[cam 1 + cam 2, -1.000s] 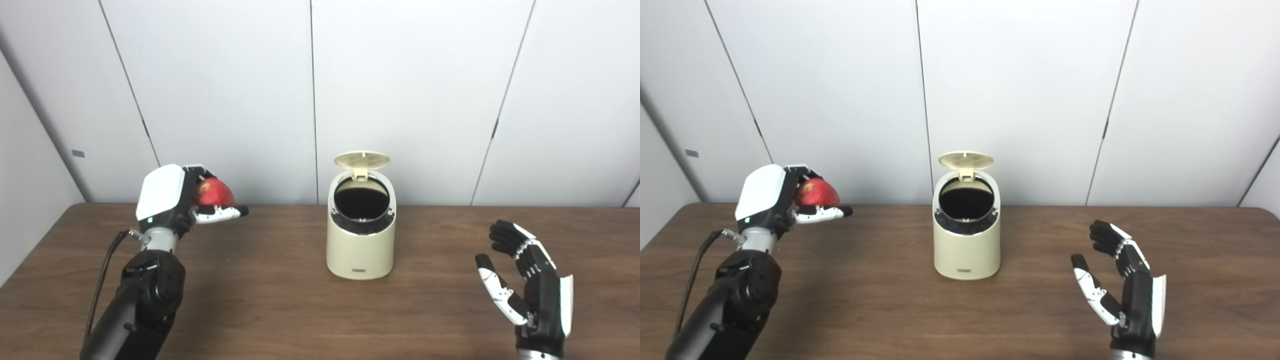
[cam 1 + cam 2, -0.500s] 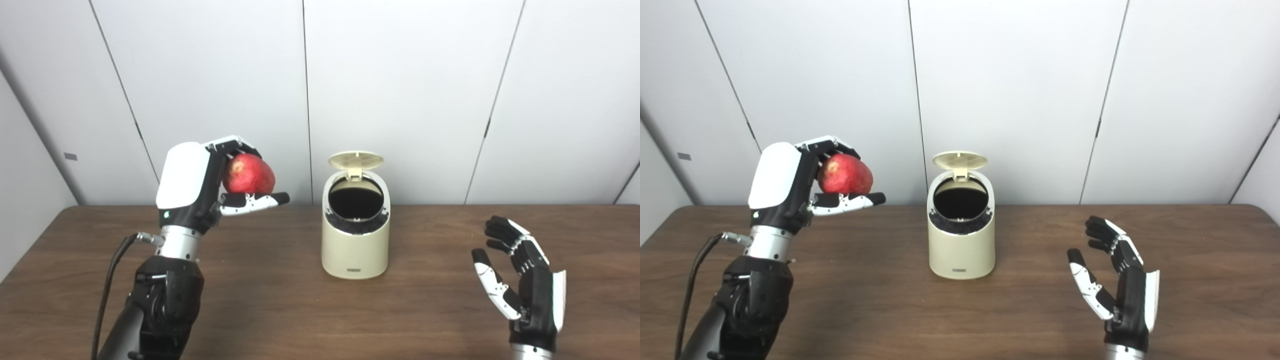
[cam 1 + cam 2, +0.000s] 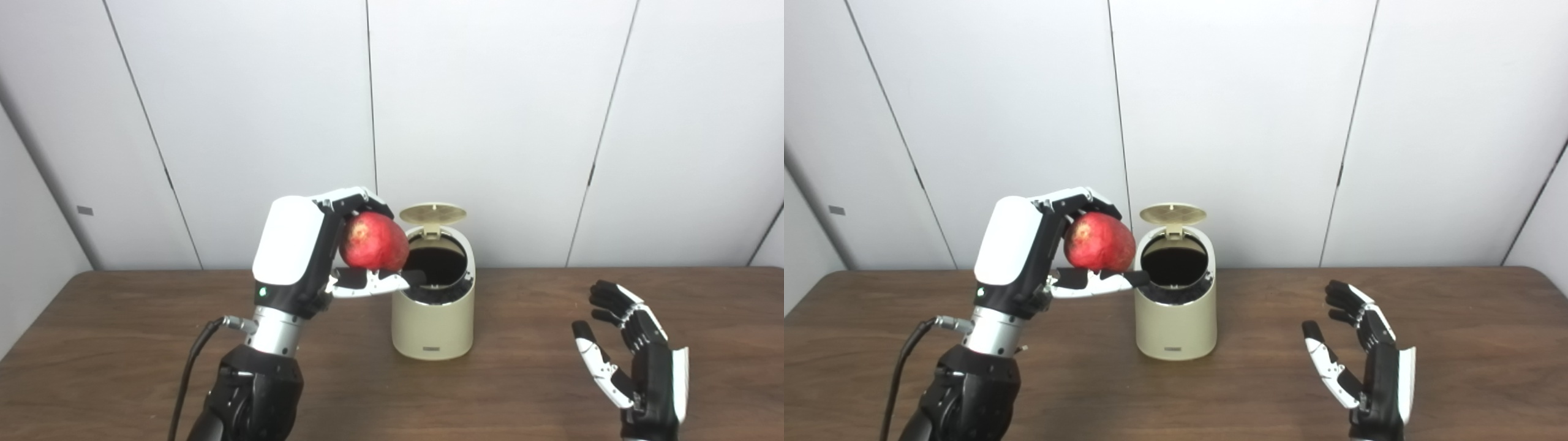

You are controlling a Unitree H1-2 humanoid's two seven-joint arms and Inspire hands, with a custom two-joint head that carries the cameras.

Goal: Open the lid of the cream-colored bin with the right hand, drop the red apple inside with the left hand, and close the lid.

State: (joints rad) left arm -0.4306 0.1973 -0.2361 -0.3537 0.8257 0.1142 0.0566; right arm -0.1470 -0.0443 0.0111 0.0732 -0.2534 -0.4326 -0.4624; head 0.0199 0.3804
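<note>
The cream-colored bin (image 3: 432, 327) stands in the middle of the brown table (image 3: 122, 343). Its round lid (image 3: 432, 213) is tipped up at the back, and the dark opening (image 3: 436, 264) shows. My left hand (image 3: 306, 254) is shut on the red apple (image 3: 373, 242), held in the air just left of the bin's rim, with the thumb reaching over the opening's left edge. My right hand (image 3: 637, 367) is open, fingers together and half curled and palm facing left, low over the table to the right of the bin and apart from it.
White wall panels (image 3: 490, 110) rise right behind the table's far edge. A black cable (image 3: 190, 373) hangs from my left wrist. Bare tabletop lies between the bin and my right hand.
My left hand has carried the apple up and to the right, from the far left to the bin's rim. The right hand has barely moved. The camera has shifted a little.
</note>
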